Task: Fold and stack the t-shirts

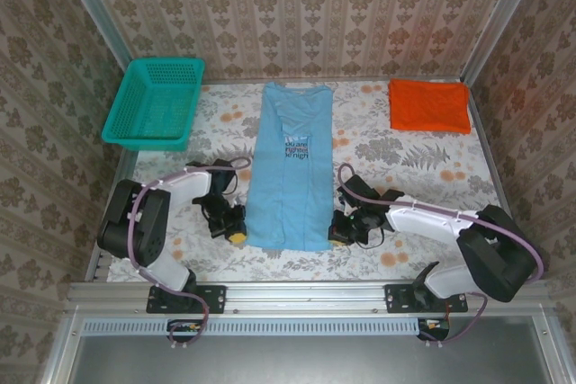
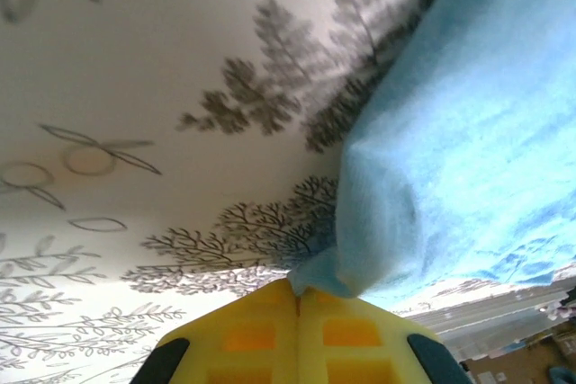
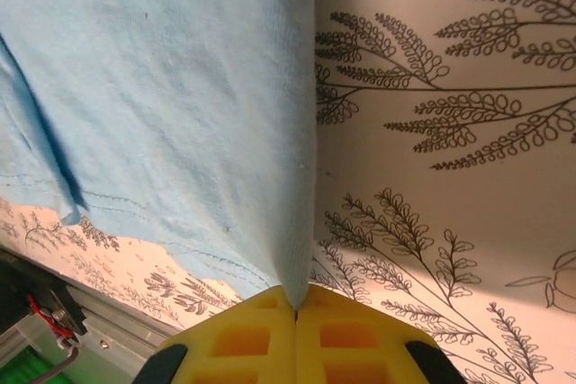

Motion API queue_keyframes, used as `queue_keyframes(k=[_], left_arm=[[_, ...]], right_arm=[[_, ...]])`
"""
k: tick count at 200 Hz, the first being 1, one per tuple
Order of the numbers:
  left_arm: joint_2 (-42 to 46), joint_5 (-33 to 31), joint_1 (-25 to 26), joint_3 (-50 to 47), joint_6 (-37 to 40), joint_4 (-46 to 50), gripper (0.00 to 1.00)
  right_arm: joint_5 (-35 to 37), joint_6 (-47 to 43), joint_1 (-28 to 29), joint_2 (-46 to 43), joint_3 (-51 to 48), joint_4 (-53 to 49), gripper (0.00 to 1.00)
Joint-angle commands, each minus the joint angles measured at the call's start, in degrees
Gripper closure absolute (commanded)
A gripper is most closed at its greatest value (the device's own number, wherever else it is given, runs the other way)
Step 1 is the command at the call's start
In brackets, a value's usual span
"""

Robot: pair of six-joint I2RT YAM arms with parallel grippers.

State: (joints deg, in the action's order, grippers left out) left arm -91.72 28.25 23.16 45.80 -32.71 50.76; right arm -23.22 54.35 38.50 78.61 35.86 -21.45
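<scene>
While both arms reach in low from the near edge, the light blue t-shirt (image 1: pixel 290 168) lies flat along the middle of the tabletop (image 1: pixel 216 132). It is folded into a long strip, with its collar toward the far edge and its hem toward the near edge. Mostly dark lettering shows on its upper face.

The left gripper (image 1: pixel 237 236) sits at the near left corner of the hem. In the left wrist view its yellow pads (image 2: pixel 252 339) are pressed together, with a small tuck of the blue cloth (image 2: pixel 450 159) pinched between their tips.

The right gripper (image 1: pixel 337 238) sits at the near right corner of the hem. In the right wrist view its jaws are likewise clenched, and the folded right edge of the shirt (image 3: pixel 180 105) runs straight down into the seam between the pads (image 3: pixel 351 339).

A bright orange t-shirt (image 1: pixel 429 105) lies folded into a flat rectangle at the far right corner of the tabletop, well apart from both grippers. A teal mesh basket (image 1: pixel 144 140) stands at the far left corner.
</scene>
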Motion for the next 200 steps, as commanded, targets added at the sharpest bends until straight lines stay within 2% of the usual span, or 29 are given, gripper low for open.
queue_keyframes(k=[1,35,84,132,200], left_arm=[[-0.11,0.43,2.22,-1.24,1.16,1.76,1.00],[-0.23,0.92,2.51,2.40,1.51,3.55,1.00],[-1.99,-0.92,0.97,19.40,3.35,10.15,1.00],[-9.67,2.39,-3.82,36.29,2.56,11.41,1.00],[-29.33,3.52,-8.69,59.36,0.78,13.13,1.00]], right_arm=[[-1.30,-0.71,-0.31,-0.26,-1.34,-2.65,1.00],[-1.86,-2.23,-2.44,0.10,2.15,-4.49,1.00],[-4.98,-3.77,-10.95,0.67,11.86,-6.38,1.00],[-6.93,-4.05,-17.87,10.50,25.37,-7.83,1.00],[-9.02,-2.69,-24.50,32.39,46.70,-12.10,1.00]])
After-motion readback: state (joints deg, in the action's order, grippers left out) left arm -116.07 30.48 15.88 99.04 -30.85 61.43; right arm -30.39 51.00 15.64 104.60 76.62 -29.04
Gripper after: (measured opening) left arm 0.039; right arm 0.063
